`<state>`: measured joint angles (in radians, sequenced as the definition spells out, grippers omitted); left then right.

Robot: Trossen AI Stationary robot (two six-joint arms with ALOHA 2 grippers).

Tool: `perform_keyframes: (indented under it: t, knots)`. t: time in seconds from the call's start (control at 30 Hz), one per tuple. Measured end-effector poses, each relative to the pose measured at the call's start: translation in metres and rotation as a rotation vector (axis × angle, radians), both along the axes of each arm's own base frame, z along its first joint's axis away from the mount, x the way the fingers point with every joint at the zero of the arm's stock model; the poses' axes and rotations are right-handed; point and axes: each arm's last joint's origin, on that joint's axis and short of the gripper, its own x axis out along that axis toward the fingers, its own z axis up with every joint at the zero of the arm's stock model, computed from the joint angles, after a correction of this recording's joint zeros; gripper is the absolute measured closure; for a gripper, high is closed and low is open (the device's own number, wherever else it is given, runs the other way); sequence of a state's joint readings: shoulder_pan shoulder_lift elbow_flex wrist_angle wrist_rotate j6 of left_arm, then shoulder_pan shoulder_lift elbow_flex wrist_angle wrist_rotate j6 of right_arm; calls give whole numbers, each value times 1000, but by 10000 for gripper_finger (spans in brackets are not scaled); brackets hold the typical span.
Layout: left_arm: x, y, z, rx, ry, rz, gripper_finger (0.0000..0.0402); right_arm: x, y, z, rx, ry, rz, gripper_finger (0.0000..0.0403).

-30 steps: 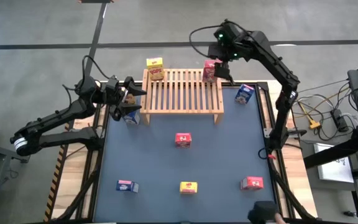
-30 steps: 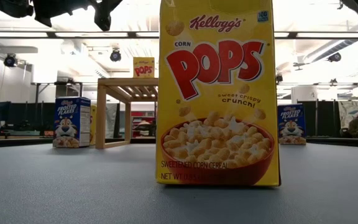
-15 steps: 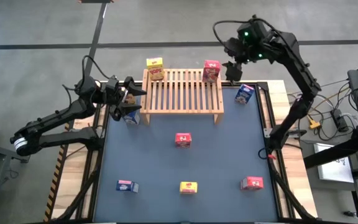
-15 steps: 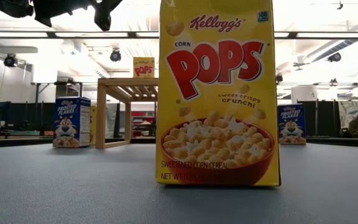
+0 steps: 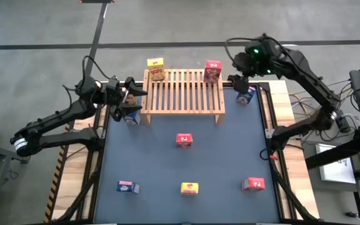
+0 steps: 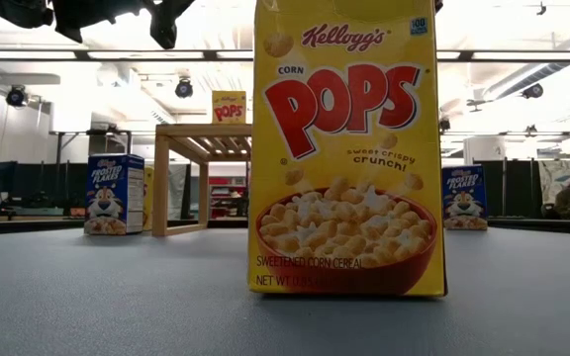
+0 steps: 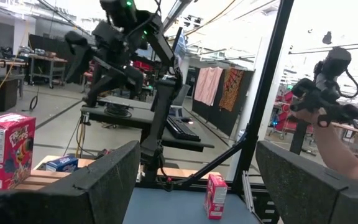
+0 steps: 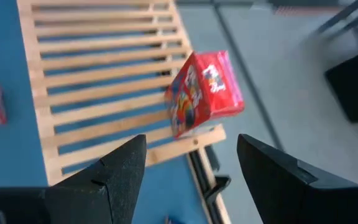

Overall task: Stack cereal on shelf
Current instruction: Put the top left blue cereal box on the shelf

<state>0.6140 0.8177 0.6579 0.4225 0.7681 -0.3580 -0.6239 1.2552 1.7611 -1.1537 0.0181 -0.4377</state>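
The low slatted rack point(image 5: 184, 92) is pale bare wood – matt; the yellow cardboard cereal box point(image 6: 347, 148) is glossy, on a smooth matt blue-grey tabletop point(image 5: 167, 169).

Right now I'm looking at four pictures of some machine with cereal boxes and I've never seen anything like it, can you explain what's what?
It is a robot with two dark arms at a blue table, each ending in a two-finger gripper. One picture looks straight down, one sits at table height behind a yellow box, and two come from cameras on the wrists.

A slatted wooden shelf stands at the far end with a yellow box and a red box on its top. More boxes stand on the table: blue, red and yellow.

The left gripper waits open beside the shelf's left end. The right gripper hangs open off the shelf's right end, above a blue box. Neither holds anything.
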Motion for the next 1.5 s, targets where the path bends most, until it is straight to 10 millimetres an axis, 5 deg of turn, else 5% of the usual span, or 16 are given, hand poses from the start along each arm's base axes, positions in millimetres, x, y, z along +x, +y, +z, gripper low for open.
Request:
perform_keyframes:
  t: [0.3, 0.53, 0.97, 1.5]
  knots:
    - [0, 0, 0, 59, -11, 11, 97, -19, 13, -50, 11, 13, -25, 157]
    - [0, 0, 0, 59, -11, 11, 97, -28, 7, -86, -67, 187, -328, 168]
    - [0, 0, 0, 4, 2, 1, 97, -34, -39, -156, 135, 511, -453, 161]
    - [0, 0, -2, -7, 16, 0, 97, -51, -73, -166, 324, 400, -406, 81]
